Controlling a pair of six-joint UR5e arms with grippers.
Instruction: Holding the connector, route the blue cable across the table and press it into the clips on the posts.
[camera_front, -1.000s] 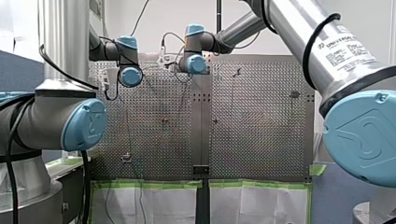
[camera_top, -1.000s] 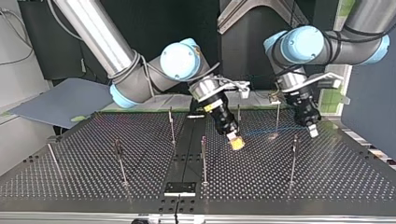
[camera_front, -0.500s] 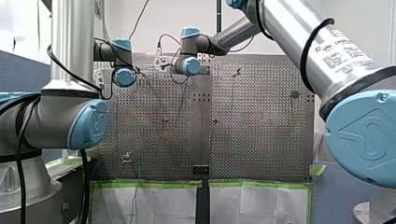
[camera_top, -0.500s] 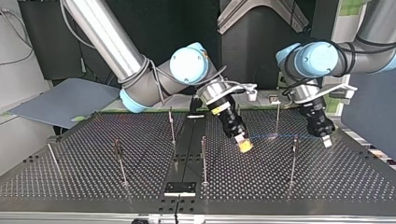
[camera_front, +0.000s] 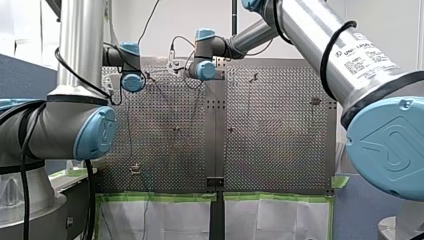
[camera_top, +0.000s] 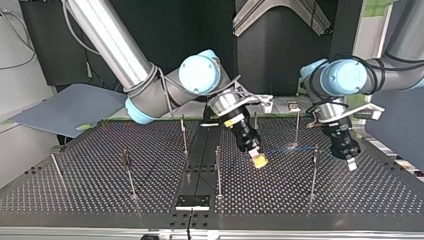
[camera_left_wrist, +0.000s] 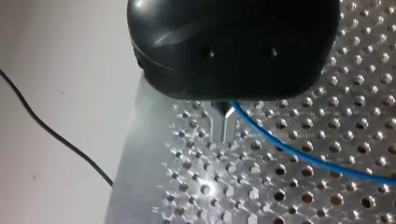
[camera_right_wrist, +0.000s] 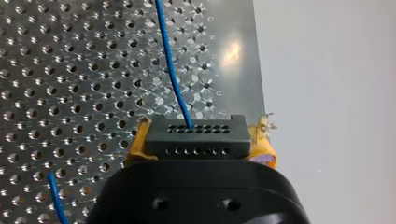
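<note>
Left end effector (camera_top: 351, 163), clenched on blue cable (camera_left_wrist: 299, 154), is shifted vs 1 s ago. Connector (camera_right_wrist: 194, 135) is gripped by right end effector (camera_top: 259, 161); posts (camera_top: 313, 172) judged unthreaded.

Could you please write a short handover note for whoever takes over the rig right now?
Right hand: shut on the connector, yellow pads on either side.
Left hand: shut on the blue cable, close above the table.
Done: the cable is strung between both hands, near the posts.
Left: I cannot see it seated on any post yet; press it in at each one.
</note>
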